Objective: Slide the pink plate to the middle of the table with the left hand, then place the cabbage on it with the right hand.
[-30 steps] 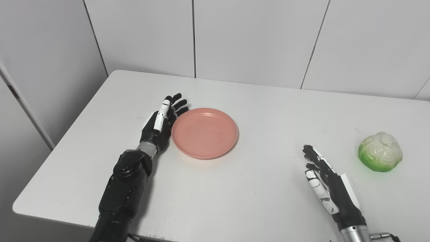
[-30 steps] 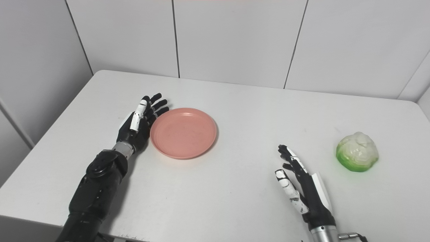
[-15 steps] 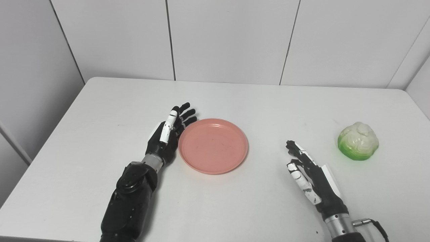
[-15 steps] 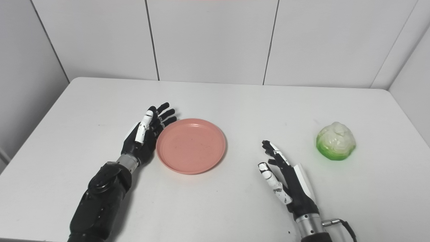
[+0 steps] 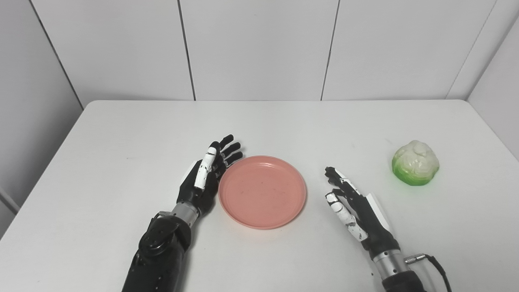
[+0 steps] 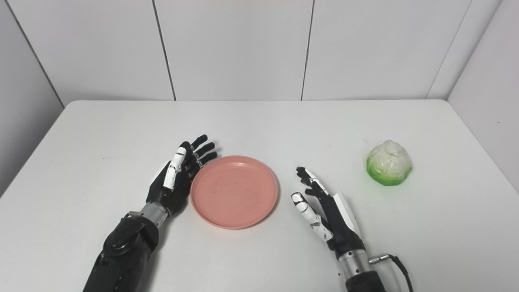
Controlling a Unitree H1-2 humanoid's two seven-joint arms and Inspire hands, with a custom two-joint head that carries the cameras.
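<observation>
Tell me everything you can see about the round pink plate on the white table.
The round pink plate looks like matte plastic, shallow with a raised rim, and empty. It lies flat, upright, near the middle of the white table. The open left hand stands against its left rim; whether they touch is unclear. The open right hand is off its right side, apart.

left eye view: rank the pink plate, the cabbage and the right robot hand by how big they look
1. pink plate, clearly largest.
2. right robot hand.
3. cabbage, smallest, though it lies farther from the camera than the hand, so the last two places are unsure.
</observation>
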